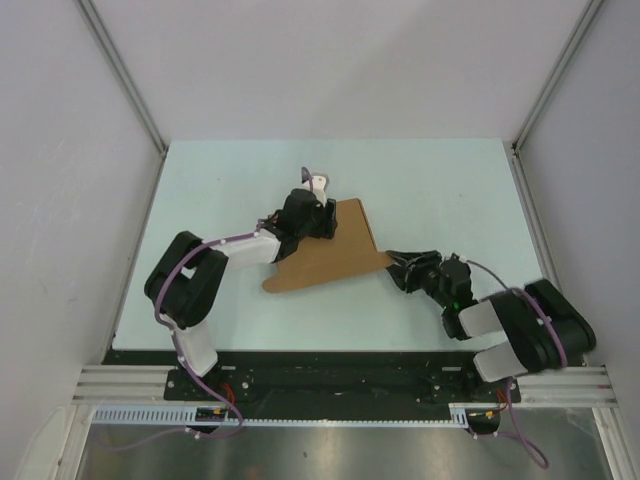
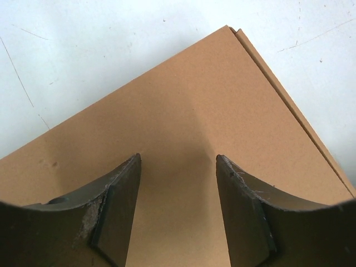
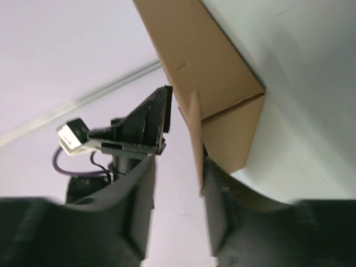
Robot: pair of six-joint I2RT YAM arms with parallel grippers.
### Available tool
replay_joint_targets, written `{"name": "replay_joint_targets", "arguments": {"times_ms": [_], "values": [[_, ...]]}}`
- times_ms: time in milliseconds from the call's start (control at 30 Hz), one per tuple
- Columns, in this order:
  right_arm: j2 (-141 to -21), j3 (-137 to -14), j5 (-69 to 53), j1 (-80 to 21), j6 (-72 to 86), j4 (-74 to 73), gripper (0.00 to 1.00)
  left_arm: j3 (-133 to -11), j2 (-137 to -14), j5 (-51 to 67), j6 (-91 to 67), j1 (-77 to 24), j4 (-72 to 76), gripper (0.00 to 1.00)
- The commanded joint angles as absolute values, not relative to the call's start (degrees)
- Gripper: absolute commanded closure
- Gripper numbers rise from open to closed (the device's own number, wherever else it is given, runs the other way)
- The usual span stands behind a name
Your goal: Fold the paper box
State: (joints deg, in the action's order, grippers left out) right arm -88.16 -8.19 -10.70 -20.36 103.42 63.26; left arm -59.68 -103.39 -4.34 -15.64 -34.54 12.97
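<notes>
The pale table point(image 1: 440, 190) carries one thing, the brown paper box point(image 1: 335, 255), lying flat near the middle with a corner pointing toward the right arm. The left hand point(image 2: 178, 167) is over the box's far left part. Its two fingers point(image 2: 119, 200) are spread wide with nothing between them, and only the plain cardboard top lies beneath. I cannot tell if the tips press on it or hover just above.

The right hand point(image 1: 396, 268) is at the box's right corner, lying low along the table. A thin flap point(image 3: 194, 139) stands on edge between its parted fingers. The flap is close against one finger with a clear gap to the other, so it is not clamped. From above, that flap shows as a brown tab reaching to the right fingertips, and the left hand covers the box's far left edge.
</notes>
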Motion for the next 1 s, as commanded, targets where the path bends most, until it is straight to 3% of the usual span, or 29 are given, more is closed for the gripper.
{"name": "replay_joint_targets", "arguments": {"times_ms": [0,33,133,367,600,700,800,967], "values": [[-68.5,-13.2,-12.4,-18.8,85.8,30.7,0.47,-57.9,-102.1,-4.0,-16.7,-34.8,7.6,0.38],[-64.7,-15.9,-10.8,-18.5,82.6,25.5,0.40,-57.9,-102.2,-4.2,-16.7,-34.9,7.6,0.38],[-54.4,-19.8,-9.3,-16.3,71.3,9.3,0.34,-58.2,-102.4,-4.3,-16.6,-34.8,7.3,0.38],[-48.3,-33.8,-0.2,-20.8,46.1,-16.9,0.28,-58.6,-101.4,-5.2,-16.2,-34.8,6.4,0.38],[-51.1,-42.2,33.9,-44.2,24.5,-26.4,0.25,-59.3,-99.8,-6.0,-15.8,-33.8,3.4,0.37],[-56.0,-45.0,46.4,-51.7,18.0,-29.1,0.16,-59.2,-99.1,-6.2,-15.7,-33.4,2.8,0.37],[-62.2,-47.4,56.2,-59.7,12.9,-31.2,0.01,-58.3,-98.1,-6.6,-15.6,-33.4,2.7,0.37],[-68.6,-48.3,61.5,-64.7,4.9,-29.5,0.03,-58.1,-98.5,-7.0,-15.2,-33.4,2.7,0.37]]}}
